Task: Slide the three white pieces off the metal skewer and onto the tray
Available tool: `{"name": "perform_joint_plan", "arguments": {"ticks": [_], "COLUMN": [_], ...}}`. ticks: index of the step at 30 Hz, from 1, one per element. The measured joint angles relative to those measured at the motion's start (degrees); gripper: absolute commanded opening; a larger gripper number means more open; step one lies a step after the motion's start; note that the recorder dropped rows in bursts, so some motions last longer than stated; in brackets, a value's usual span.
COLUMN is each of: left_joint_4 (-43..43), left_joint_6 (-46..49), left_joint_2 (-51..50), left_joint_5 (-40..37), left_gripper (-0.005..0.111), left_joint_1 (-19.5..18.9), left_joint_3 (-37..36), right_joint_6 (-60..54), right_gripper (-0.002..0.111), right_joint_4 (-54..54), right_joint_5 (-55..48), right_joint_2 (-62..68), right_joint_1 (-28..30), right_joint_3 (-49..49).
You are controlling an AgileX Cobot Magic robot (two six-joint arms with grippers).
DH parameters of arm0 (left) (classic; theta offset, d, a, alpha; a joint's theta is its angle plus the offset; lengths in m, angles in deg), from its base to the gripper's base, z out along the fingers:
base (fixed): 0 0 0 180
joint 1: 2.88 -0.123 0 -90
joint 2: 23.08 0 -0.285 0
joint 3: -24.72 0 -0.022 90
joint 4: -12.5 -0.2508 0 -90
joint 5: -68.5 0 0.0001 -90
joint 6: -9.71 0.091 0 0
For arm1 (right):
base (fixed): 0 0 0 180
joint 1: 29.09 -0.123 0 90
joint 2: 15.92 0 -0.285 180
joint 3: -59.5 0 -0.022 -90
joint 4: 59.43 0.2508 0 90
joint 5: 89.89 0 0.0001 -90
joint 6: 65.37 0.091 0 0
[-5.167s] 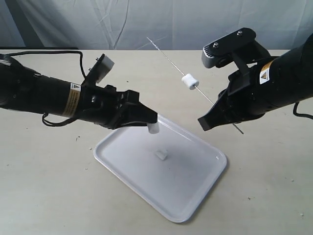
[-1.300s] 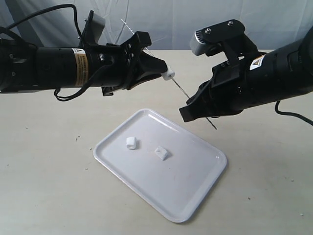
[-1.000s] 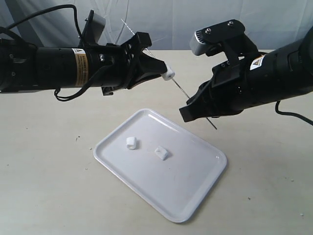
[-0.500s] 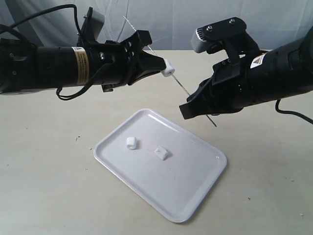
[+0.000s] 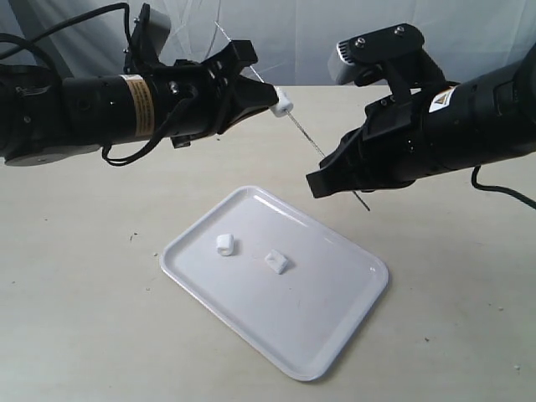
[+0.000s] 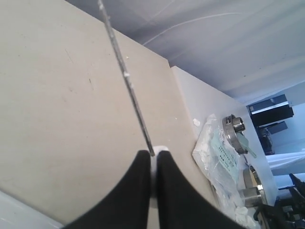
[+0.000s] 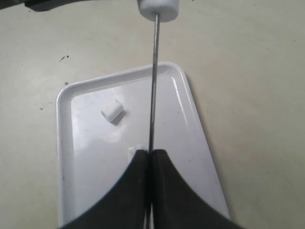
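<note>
My right gripper is shut on the metal skewer, which slants up and to the left above the tray. One white piece is still threaded on the rod. My left gripper is shut on that piece, high above the table. The skewer runs on beyond the left fingers. Two white pieces lie loose on the tray, one nearer its left side and one near its middle.
A pale table carries the tray. A grey cloth backdrop hangs behind. In the left wrist view, plastic bags and metal parts lie beyond the table's far edge.
The left gripper, shut on the last piece, has risen and moved a little up along the skewer. The right gripper with the skewer has also lifted slightly. Earlier the second piece was dropped on the tray.
</note>
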Motion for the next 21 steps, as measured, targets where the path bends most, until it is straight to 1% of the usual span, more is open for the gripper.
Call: {"name": "perform_joint_plan", "arguments": {"ticks": [5,12,21], "left_joint_4": [0.5,0.5,2.5], "left_joint_6": [1.3,1.5,4.6], "left_joint_2": [0.0,0.0,0.0], "left_joint_5": [-1.2,-1.2,-2.9], "left_gripper": [0.000,0.000,0.000], "left_joint_1": [-0.3,-2.0,-2.1], "left_joint_3": [0.0,0.0,0.0], "right_joint_6": [0.0,0.0,0.0], "right_gripper": [-0.001,-0.001,-0.001], "right_joint_4": [0.0,0.3,0.5], "right_joint_5": [-0.4,-0.4,-1.5], "right_joint_2": [0.0,0.0,0.0], "right_joint_1": [0.0,0.0,0.0], "right_joint_3": [0.0,0.0,0.3]}}
